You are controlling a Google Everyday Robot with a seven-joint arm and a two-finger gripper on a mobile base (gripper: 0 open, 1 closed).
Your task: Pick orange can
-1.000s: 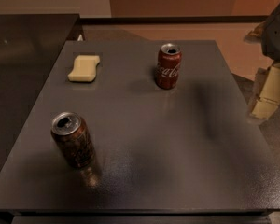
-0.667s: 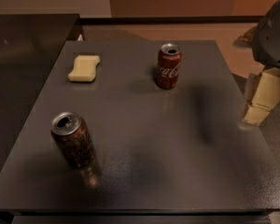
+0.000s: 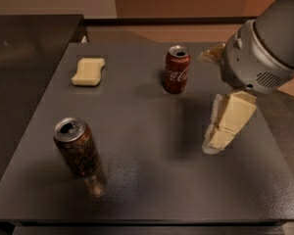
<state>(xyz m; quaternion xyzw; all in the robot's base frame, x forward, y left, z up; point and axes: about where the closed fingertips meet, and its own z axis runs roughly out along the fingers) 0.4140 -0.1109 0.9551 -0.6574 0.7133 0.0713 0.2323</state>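
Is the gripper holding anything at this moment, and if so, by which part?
Nothing is held. The gripper hangs open over the right side of the table, well apart from the orange can at the front left.

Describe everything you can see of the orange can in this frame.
The orange can is a dark brownish-orange drink can with a mottled dark pattern and a silver top showing a dark opening; it looks like metal. It stands upright near the front left of the dark table, with a faint reflection just before it. Only the table touches it. The gripper hangs well off to its right, fingers open, holding nothing.
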